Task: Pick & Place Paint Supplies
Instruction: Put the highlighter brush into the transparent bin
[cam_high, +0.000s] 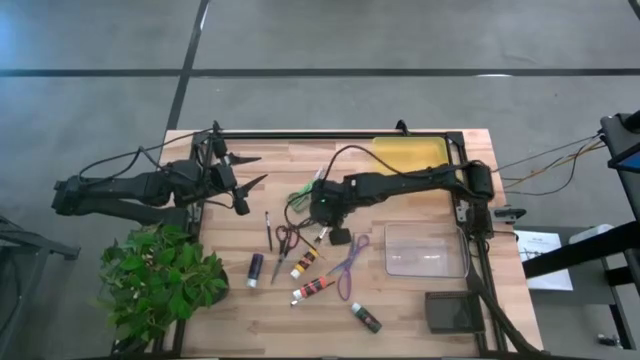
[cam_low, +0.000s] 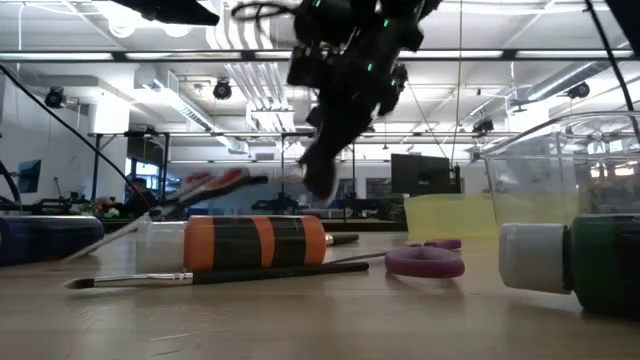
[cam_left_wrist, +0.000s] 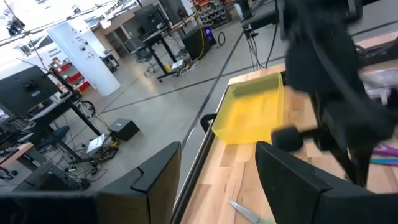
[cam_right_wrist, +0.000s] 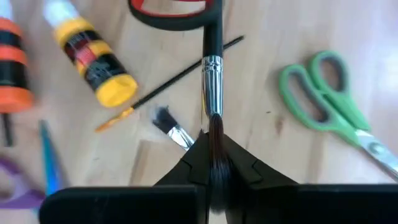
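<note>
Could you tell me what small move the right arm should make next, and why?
Probably a short straight lift. The right claw is shut on the bristle end of a dark brush whose handle runs out over the red scissors, with the green scissors and another small brush lying beside it. Rising first should clear them before it carries the brush off.

Orange-and-black banded paint tube (cam_low: 255, 242)

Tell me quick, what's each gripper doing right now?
Left gripper: open, empty, above the table's left edge.
Right gripper: shut on a paintbrush.
</note>
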